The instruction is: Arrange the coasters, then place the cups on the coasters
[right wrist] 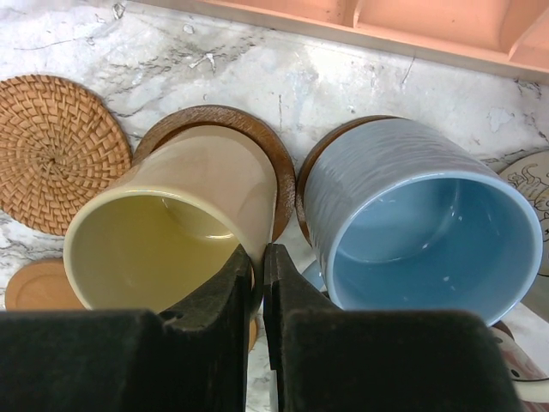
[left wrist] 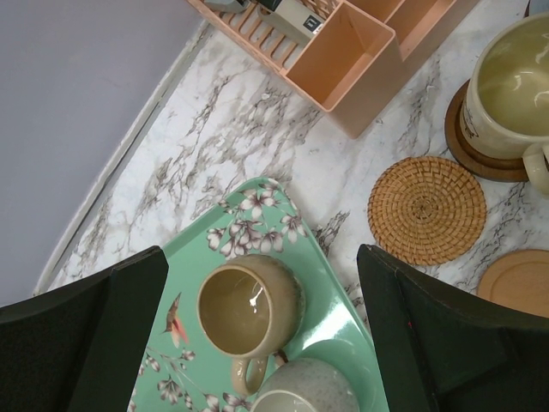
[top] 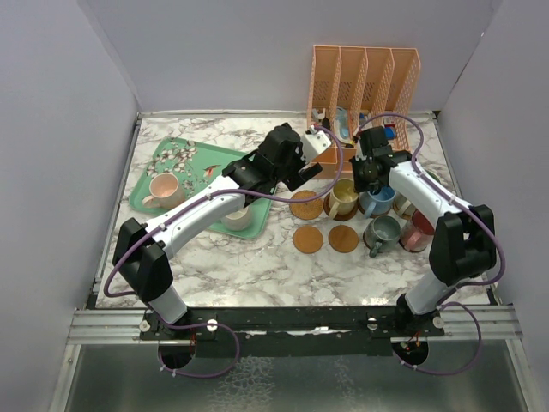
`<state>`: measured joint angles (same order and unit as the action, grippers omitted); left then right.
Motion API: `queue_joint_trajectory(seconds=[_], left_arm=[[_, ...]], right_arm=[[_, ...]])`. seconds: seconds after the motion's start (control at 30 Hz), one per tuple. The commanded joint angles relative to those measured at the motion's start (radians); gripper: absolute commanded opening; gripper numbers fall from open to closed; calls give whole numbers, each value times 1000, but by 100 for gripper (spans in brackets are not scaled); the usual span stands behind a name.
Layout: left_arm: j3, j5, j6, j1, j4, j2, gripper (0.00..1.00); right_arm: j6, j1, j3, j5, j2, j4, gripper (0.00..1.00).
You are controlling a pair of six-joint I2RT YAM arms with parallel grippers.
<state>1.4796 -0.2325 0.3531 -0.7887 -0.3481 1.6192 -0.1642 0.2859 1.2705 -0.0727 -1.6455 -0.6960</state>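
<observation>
My right gripper (right wrist: pixel 257 253) stands with its jaws almost together, pinching the rim of the yellow cup (right wrist: pixel 163 232). That cup sits on a dark wooden coaster (right wrist: pixel 214 118), beside the light blue cup (right wrist: pixel 429 232) on its own coaster. A woven coaster (right wrist: pixel 51 150) lies to the left of them. In the top view, two plain coasters (top: pixel 308 239) (top: pixel 343 238) lie bare, with a grey-teal cup (top: pixel 382 232) and a maroon cup (top: pixel 418 230) to their right. My left gripper (left wrist: pixel 262 318) hangs wide open over a tan cup (left wrist: pixel 249 305) on the mint tray (left wrist: pixel 257 202).
A peach file organiser (top: pixel 364 81) stands at the back. The tray (top: pixel 171 163) also carries a pink cup (top: pixel 163 189) and a speckled grey cup (left wrist: pixel 304 390). Grey walls close in both sides.
</observation>
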Motion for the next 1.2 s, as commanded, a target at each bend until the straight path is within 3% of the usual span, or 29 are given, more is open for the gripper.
queue_joint_trajectory(seconds=[0.0, 0.53, 1.17], left_arm=[[-5, 10, 1, 6, 9, -44, 97], [-4, 15, 0, 9, 7, -41, 97], [-11, 19, -1, 14, 6, -47, 97]], right_arm=[[-21, -5, 59, 40, -8, 25, 10], [-21, -9, 49, 39, -14, 27, 10], [-8, -11, 39, 44, -21, 36, 22]])
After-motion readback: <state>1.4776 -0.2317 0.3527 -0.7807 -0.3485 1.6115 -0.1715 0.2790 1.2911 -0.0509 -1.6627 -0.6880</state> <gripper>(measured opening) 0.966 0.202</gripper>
